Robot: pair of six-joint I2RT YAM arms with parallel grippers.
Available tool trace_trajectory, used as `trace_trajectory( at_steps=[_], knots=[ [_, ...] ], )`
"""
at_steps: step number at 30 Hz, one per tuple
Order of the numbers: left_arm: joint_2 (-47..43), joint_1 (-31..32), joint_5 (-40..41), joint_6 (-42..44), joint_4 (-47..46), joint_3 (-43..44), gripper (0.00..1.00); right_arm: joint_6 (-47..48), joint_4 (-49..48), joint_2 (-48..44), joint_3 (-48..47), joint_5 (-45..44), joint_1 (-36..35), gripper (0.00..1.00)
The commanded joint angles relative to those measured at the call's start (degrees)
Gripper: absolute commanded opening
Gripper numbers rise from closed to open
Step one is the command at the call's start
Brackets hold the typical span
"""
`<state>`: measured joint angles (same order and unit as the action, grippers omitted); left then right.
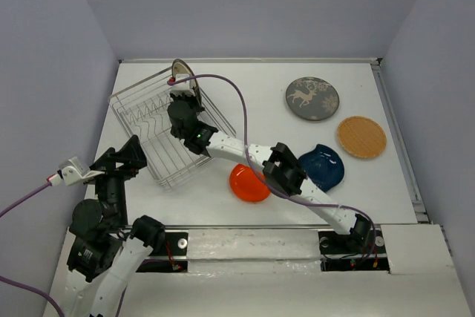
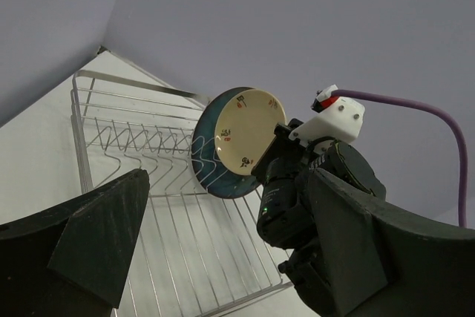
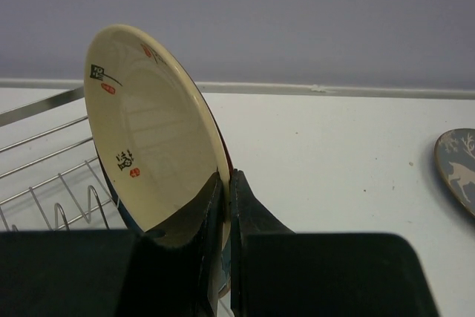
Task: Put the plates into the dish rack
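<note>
The white table [image 1: 260,109] fills the floor of this walled-in booth. The dish rack [image 1: 141,88] sits on its left side, turned at an angle to the table's edges, with its wire base flat on the surface. Four plates lie flat on the bare top, all to the right of the rack. The orange plate [image 1: 245,185] is closest, just off the rack's near right corner. The dark blue leaf-shaped plate [image 1: 326,168] lies further out from the rack, apart from the orange one. The tan woven plate [image 1: 361,136] is furthest from the rack, near the blue one. The grey deer-print plate [image 1: 312,98] lies about level with the rack's far side, well apart from it.
</note>
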<state>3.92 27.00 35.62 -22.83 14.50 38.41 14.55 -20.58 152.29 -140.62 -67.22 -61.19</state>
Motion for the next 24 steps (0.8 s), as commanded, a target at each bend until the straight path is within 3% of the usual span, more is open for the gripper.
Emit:
trace_trajectory(
  at_steps=[1,4,6,8,11,14,18,24],
  knots=[
    [0.21,0.33,0.60,-0.11,-2.72,1.58,0.99,-4.09,1.77,3.63,-0.62,3.41,-0.16,0.07],
    [0.21,0.24,0.86,-0.11,-2.64,1.58,0.99,0.90,-1.11,4.07,-0.28,3.59,-0.69,0.07],
    [0.29,0.24,0.95,-0.11,-2.64,1.58,0.99,9.68,-7.87,4.33,0.43,2.19,-1.21,0.07],
    [0.38,0.33,0.86,-0.11,-2.72,1.58,0.99,18.27,-17.59,2.85,3.40,1.31,-1.21,0.07],
    [0.56,0.24,0.77,-0.20,-2.81,1.58,0.99,21.13,-23.96,-4.06,11.72,1.83,-1.21,0.07],
    [0.91,0.24,0.33,-0.20,-2.90,1.49,0.99,17.46,-22.76,-13.03,18.95,4.90,-1.21,0.07],
    [1.26,0.07,-1.42,-0.37,-3.34,1.40,0.99,14.28,-20.73,-18.42,24.42,6.84,-1.74,0.07],
    [1.53,-0.46,-1.87,-0.64,-3.60,1.40,0.99,16.20,-11.33,-17.38,14.24,3.24,-4.28,0.07]
  ],
)
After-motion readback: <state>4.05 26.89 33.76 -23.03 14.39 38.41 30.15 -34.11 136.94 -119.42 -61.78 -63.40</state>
